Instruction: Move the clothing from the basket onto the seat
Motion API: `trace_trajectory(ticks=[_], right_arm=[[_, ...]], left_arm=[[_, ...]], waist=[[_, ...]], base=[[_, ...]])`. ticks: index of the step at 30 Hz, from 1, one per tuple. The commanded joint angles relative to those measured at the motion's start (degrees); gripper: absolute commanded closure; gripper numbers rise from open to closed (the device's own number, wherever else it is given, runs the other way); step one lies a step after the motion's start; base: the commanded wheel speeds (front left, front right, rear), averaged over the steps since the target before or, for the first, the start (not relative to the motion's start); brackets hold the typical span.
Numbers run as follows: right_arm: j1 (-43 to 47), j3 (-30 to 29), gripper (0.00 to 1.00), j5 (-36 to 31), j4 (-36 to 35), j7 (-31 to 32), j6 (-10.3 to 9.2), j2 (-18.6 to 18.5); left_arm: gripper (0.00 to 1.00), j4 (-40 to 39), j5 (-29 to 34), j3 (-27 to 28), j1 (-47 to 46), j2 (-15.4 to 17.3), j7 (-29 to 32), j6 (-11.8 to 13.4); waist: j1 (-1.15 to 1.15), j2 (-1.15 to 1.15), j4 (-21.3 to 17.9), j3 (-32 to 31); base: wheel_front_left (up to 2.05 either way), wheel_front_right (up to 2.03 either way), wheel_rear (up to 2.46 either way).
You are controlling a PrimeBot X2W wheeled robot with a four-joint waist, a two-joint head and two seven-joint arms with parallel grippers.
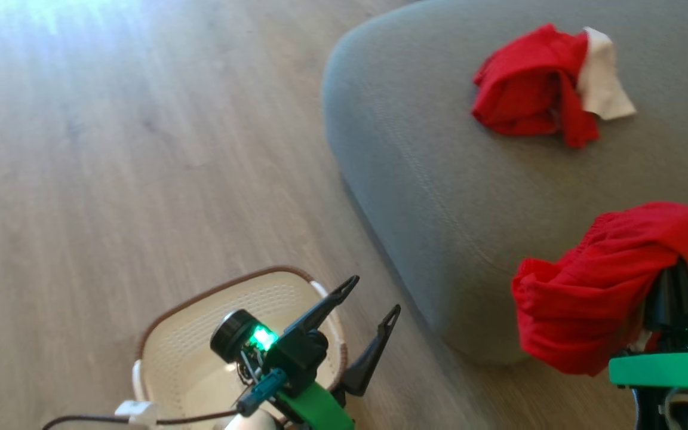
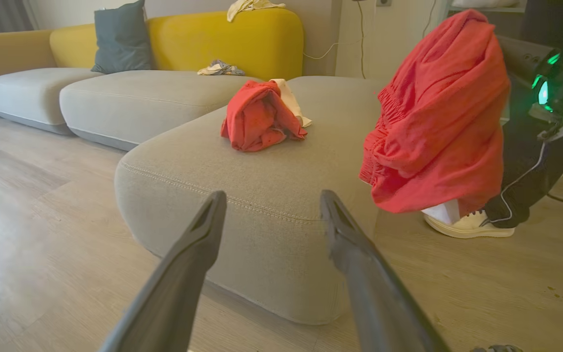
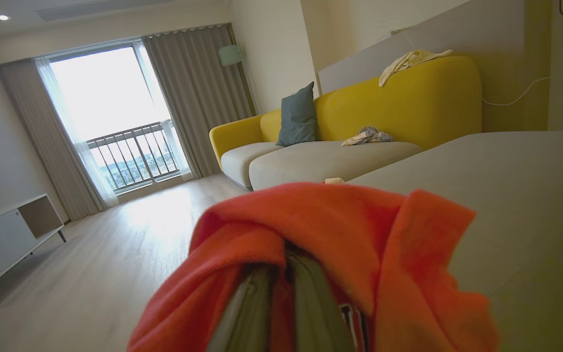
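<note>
Pinches garment in right gripper, fingers pressed together under draped cloth, by seat edge, likely to drop there. Holds left gripper spread, empty, over seemingly empty basket. Leaves other garment on seat.

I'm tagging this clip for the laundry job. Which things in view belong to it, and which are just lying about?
Belongs to the job:
basket
seat
red garment lying on it
second red garment, hanging from the shut right end effector

Just lying about:
blue-grey cushion
crumpled cloth
pale cloth on the yellow backrest
shoe
white cabinet
</note>
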Motion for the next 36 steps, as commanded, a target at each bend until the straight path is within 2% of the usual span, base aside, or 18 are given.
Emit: trace_trajectory(ticks=[1,4,8,26,31,36], right_arm=[[-3.2,1.3,1.00,0.0,-2.6,-0.4,0.00,-0.6],[-3.3,0.6,1.00,0.5,-2.8,-0.4,0.00,-0.6],[-3.2,0.1,1.00,1.0,-2.9,-0.4,0.00,-0.6],[-3.8,-2.8,1.00,1.6,-4.2,-0.4,0.00,-0.6],[-7.4,-1.9,1.00,-0.4,-5.4,-0.4,0.00,-0.6],[-14.7,-2.0,1.00,-3.5,-6.3,-0.4,0.00,-0.6]], left_arm=[[0.00,-2.3,0.1,1.4,-3.1,-0.1,-0.3,0.3],[0.00,-2.5,0.1,1.1,-3.6,-0.1,-0.3,0.4],[0.00,-2.5,0.2,0.5,-4.3,-0.1,-0.3,0.2],[0.00,-1.6,0.0,-0.6,-6.2,-0.1,-0.3,-0.6],[0.00,-1.9,0.9,0.5,-6.6,-0.1,-0.3,-0.2],[0.00,-2.0,2.8,1.1,-7.6,0.3,-0.3,-0.5]], waist=[[0.00,0.00,-3.5,1.3],[0.00,0.00,-6.4,2.3],[0.00,0.00,-8.4,3.2],[0.00,0.00,-9.1,4.7],[0.00,0.00,-9.2,6.6],[0.00,0.00,-8.4,10.9]], base=[[0.00,0.00,0.00],[0.00,0.00,0.00],[0.00,0.00,0.00],[0.00,0.00,0.00],[0.00,0.00,0.00],[0.00,0.00,0.00]])
